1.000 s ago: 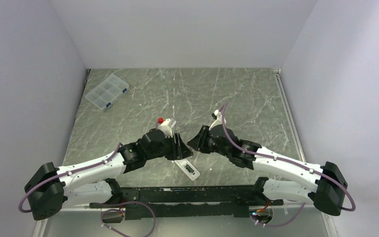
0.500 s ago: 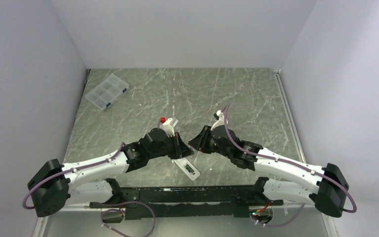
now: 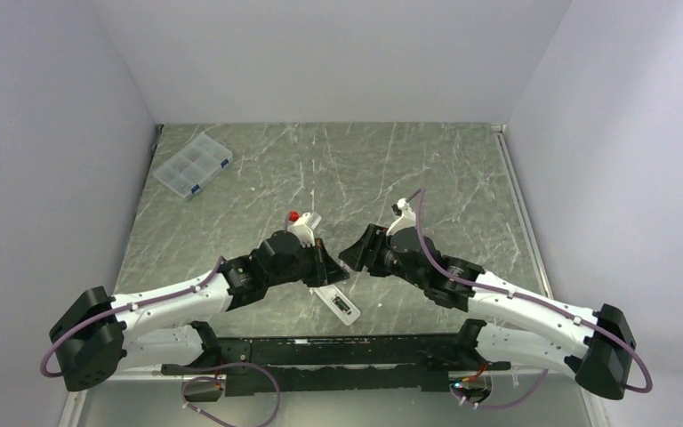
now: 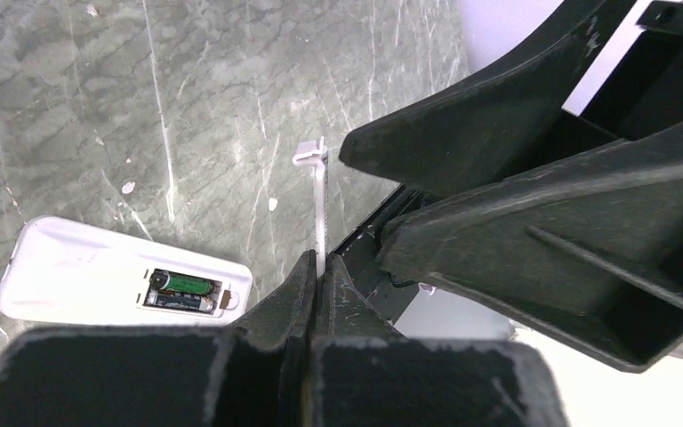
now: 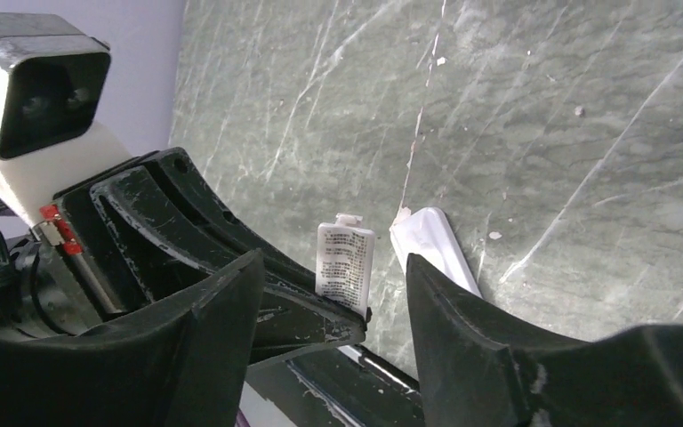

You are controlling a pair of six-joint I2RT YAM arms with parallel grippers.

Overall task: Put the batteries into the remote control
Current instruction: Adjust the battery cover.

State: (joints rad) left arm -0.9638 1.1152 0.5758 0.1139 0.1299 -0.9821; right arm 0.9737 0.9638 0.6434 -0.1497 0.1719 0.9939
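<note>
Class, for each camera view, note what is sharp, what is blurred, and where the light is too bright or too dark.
Top view: even soft light, table sharp, only faint shadows. Left wrist view: remote and batteries sharp, left fingers dark and soft, bottom right corner washed out. Right wrist view: white cover fairly sharp, its print too small to read, right fingers soft.

Pair of arms, left arm (image 3: 164, 301) and right arm (image 3: 538, 307): white link shells, black joint housings, purple cable (image 3: 418, 218) routed along each, white wrist camera mount (image 3: 302, 229) with red tab, left gripper (image 4: 317, 267) and right gripper (image 5: 333, 260) black, scuffed, wedge-fingered.
</note>
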